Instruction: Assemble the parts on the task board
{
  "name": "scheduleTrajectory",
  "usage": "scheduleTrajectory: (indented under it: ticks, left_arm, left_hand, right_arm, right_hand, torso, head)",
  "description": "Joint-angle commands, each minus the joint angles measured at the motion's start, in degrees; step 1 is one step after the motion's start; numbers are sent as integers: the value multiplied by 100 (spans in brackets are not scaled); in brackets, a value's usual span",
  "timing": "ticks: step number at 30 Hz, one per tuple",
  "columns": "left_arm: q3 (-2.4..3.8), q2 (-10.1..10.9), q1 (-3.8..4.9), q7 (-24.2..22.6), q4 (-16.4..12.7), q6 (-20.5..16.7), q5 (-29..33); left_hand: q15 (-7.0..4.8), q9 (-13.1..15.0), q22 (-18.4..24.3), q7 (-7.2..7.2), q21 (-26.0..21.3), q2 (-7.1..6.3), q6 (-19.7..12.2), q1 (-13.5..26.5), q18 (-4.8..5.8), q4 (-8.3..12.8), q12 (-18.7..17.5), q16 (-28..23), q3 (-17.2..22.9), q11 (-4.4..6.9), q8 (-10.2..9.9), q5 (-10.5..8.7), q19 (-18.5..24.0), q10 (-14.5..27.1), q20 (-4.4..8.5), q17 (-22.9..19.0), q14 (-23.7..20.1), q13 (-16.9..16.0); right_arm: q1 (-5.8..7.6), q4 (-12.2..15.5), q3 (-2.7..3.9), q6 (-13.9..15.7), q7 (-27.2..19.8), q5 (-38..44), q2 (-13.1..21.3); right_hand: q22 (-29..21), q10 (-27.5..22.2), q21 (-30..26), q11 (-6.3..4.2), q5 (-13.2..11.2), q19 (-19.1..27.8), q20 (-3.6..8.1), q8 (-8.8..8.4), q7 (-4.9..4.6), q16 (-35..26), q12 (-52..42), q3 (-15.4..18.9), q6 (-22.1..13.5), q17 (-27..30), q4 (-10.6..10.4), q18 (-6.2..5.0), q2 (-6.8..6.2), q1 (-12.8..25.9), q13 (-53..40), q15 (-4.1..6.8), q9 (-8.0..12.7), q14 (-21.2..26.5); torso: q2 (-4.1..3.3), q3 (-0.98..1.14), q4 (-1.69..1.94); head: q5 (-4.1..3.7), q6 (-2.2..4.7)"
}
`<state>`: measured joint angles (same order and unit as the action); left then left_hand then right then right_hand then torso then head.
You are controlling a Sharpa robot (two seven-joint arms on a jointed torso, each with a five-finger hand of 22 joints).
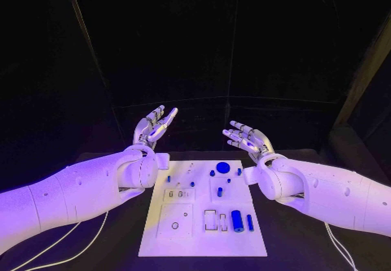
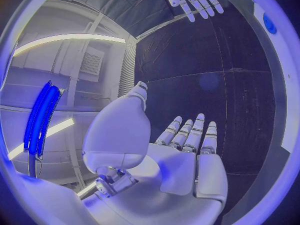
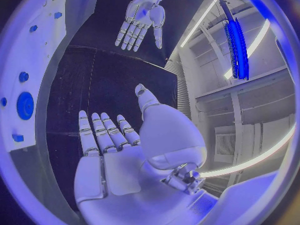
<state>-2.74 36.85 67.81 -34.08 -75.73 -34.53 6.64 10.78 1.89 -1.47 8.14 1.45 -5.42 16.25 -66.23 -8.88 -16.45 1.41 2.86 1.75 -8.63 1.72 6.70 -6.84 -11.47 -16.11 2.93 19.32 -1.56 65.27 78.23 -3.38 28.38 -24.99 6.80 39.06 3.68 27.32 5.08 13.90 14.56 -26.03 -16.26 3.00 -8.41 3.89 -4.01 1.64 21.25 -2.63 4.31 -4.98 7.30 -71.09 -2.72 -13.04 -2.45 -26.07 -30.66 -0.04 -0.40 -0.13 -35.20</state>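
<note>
The white task board [image 1: 159, 234] lies in the middle of the black table. On it sit small blue parts: a round disc [image 1: 222, 166] near the far edge, a thick cylinder [image 1: 236, 221] and a thin rod [image 1: 249, 222] near the front right, and several small pegs around the centre. My left hand [image 1: 155, 127] is raised above the table beyond the board's far left corner, fingers straight and apart, holding nothing; its palm [image 2: 181, 157] is bare. My right hand [image 1: 247, 139] hovers beyond the far right corner, fingers spread, its palm [image 3: 109, 160] bare. The disc [image 3: 25, 105] and board edge [image 3: 44, 45] appear beside it.
Both white forearms flank the board, the left arm [image 1: 73, 192] and the right arm [image 1: 326, 189]. White cables [image 1: 77, 237] trail across the table at the front left and a cable [image 1: 338, 248] at the front right. A dark backdrop stands behind the table.
</note>
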Motion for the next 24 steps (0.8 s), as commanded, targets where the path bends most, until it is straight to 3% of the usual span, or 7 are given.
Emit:
scheduleTrajectory:
  ticks: [1,5,6,8,10,12,24]
  left_arm:
    - [0,-6,11,-283,10,335,176]
    - [0,-6,11,-283,10,335,176]
    - [-8,346,9,-180,-158,822,177]
    - [-10,414,9,-183,-218,839,150]
    - [-13,486,9,-183,-293,854,116]
    - [-14,549,8,-186,-369,867,48]
    - [-16,981,8,-92,-939,1006,-264]
  left_hand:
    - [153,101,-179,435,323,342,895,-167,19,-27,174,348,86,-276,194,-10,-818,-890,-68,185,1150,-90]
    - [205,149,-410,458,825,428,1828,-365,98,-5,279,563,63,-403,309,-4,-2299,-1951,-53,284,2253,-145]
    - [182,155,-445,453,913,442,1988,-413,77,1,301,580,62,-438,323,-5,-2580,-2178,-56,287,2376,-155]
    - [112,164,-484,418,1051,468,2355,-528,0,20,350,629,49,-495,345,-5,-3031,-2760,-44,296,2702,-177]
    - [1,184,-509,499,1176,486,2810,-678,-103,76,452,704,33,-406,384,-12,-3409,-3599,-41,314,3094,-220]
    - [-85,208,-516,562,1243,502,3221,-785,-161,127,505,747,15,-317,427,-16,-3649,-3920,-19,321,3355,-230]
    - [-268,181,-457,577,1327,592,3755,-1108,-171,408,439,758,-63,-225,348,-17,-4439,-4481,159,353,4152,-207]
  right_arm:
    - [44,-84,-14,-811,204,446,-39]
    - [72,-147,-32,-932,235,505,-70]
    - [196,-273,-28,-416,196,2335,166]
    - [240,-299,-27,-364,243,2634,174]
    - [279,-322,-26,-330,319,3001,186]
    - [316,-348,-25,-314,405,3325,196]
    - [593,-403,-22,-618,1035,5184,183]
  right_hand:
    - [234,2205,563,-181,-212,-1501,-26,343,-571,495,-449,-193,2034,-142,566,-473,41,-704,-124,216,-173,-2260]
    - [283,2803,798,-325,-188,-1972,54,401,-472,576,-446,-384,2931,-115,822,-563,48,-743,-83,411,-166,-2938]
    - [294,2919,846,-352,-191,-2063,91,395,-454,581,-427,-439,3029,-112,877,-563,55,-730,-81,450,-156,-3064]
    - [327,3132,963,-405,-197,-2267,184,368,-423,607,-375,-560,3189,-122,990,-561,65,-688,-78,543,-141,-3360]
    - [370,3358,1096,-474,-193,-2469,291,329,-406,609,-310,-691,3337,-128,1119,-562,50,-610,-79,626,-135,-3657]
    - [439,3533,1264,-518,-204,-2667,399,292,-380,584,-231,-800,3460,-130,1213,-562,16,-527,-78,704,-132,-3890]
    - [964,4328,2202,-785,-102,-3080,743,276,-172,714,-140,-1023,3973,-304,1206,-531,-213,-472,-123,1026,-156,-4845]
  torso:
    - [0,0,-1]
    - [0,0,-1]
    - [-93,-20,82]
    - [-126,-17,87]
    - [-165,-19,92]
    - [-197,-25,106]
    - [-478,-37,148]
  head:
    - [2,0]
    - [2,0]
    - [-49,-11]
    - [-48,-2]
    - [-58,-31]
    - [-79,-20]
    - [-29,33]
